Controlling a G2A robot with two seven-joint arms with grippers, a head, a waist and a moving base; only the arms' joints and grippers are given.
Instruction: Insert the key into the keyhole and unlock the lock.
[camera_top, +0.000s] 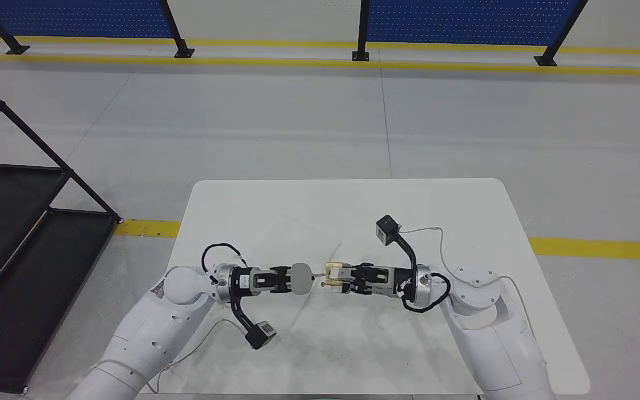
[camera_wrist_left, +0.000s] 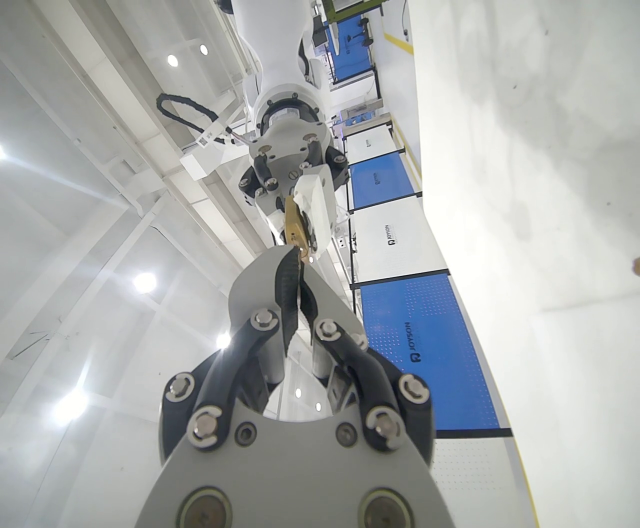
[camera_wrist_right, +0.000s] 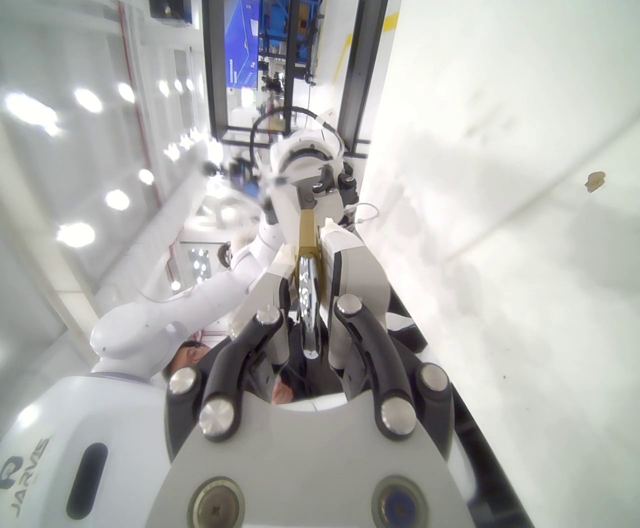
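Both arms meet head-on above the middle of the white table (camera_top: 350, 215). My right gripper (camera_top: 338, 277) is shut on a brass padlock (camera_top: 334, 272). In the right wrist view the padlock's brass body (camera_wrist_right: 308, 245) sits between that gripper's fingers (camera_wrist_right: 306, 265), and its silver shackle (camera_wrist_right: 307, 300) points back at the wrist. My left gripper (camera_top: 303, 278) faces it, shut on the key. In the left wrist view its dark pads (camera_wrist_left: 287, 280) pinch the key (camera_wrist_left: 303, 256), whose tip meets the padlock's end face (camera_wrist_left: 295, 225). How deep the key sits is hidden.
A small brown scrap (camera_wrist_right: 595, 181) lies on the table away from the grippers. A black rack (camera_top: 40, 240) stands on the floor left of the table. The tabletop around both arms is bare.
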